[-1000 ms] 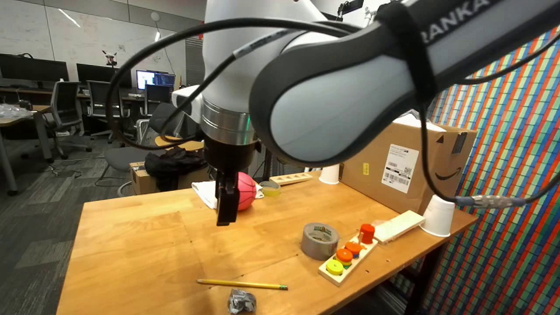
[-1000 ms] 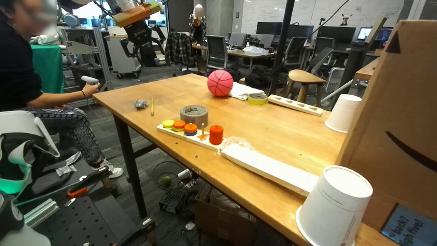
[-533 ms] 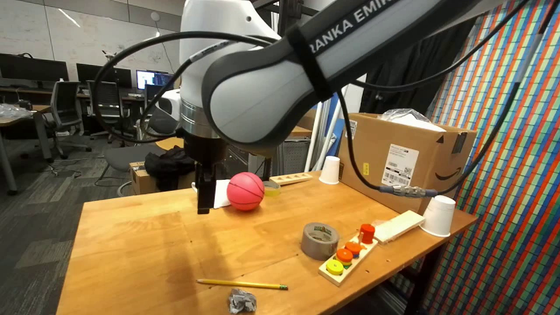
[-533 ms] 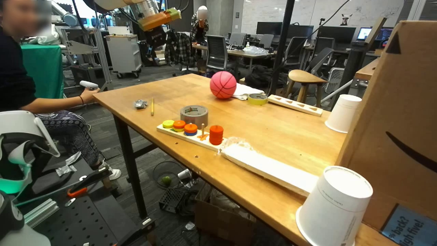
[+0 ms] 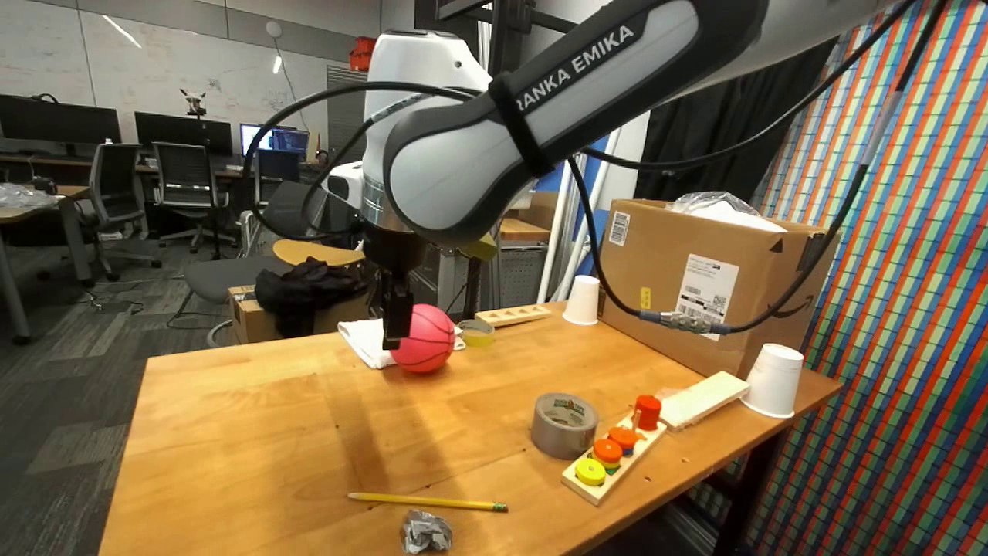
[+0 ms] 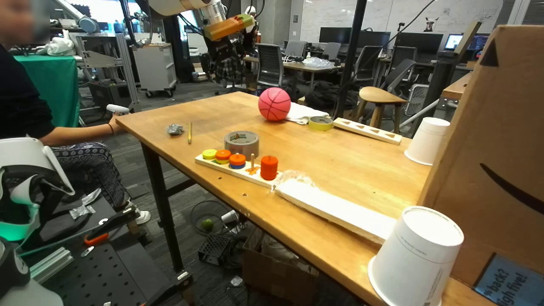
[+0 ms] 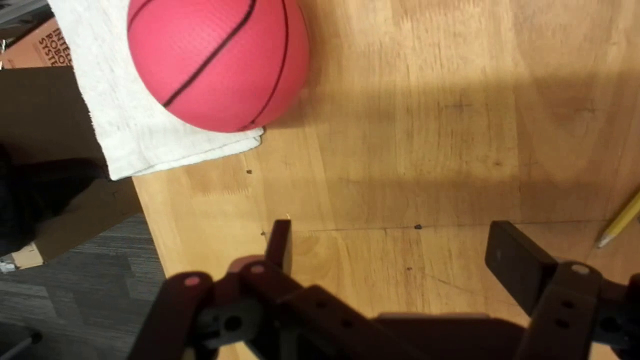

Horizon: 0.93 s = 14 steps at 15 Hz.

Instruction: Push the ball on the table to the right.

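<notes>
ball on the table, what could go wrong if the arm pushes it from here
The round ball could roll off the table, since it sits near an edge. The white towel right by it might snag or get dragged along. The jaws stand wide open, so the push might land off-centre.

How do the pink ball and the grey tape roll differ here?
The ball is pinkish-red with dark seam lines; the tape roll is grey. The ball is a sphere; the tape roll is a ring, hole facing up. The ball sits at the edge of the white cloth, the tape roll beside the peg board. Both are round, and neither is in the gripper.
</notes>
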### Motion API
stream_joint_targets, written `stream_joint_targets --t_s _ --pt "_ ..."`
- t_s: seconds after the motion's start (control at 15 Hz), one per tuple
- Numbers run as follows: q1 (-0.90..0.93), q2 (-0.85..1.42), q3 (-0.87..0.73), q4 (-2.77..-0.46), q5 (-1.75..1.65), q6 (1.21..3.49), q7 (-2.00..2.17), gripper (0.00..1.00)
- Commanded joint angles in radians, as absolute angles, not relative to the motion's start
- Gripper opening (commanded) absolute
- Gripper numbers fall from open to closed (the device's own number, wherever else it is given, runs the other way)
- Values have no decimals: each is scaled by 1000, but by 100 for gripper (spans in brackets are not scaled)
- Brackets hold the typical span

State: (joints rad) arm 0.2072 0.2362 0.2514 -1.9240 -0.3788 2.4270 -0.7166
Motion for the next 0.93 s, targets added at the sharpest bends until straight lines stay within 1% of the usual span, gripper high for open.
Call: stream_joint_targets --t_s 0.0,0.87 --pt "203 296 247 -1817 -358 2388 -783 100" --pt "210 580 244 -1403 -318 2210 -889 100"
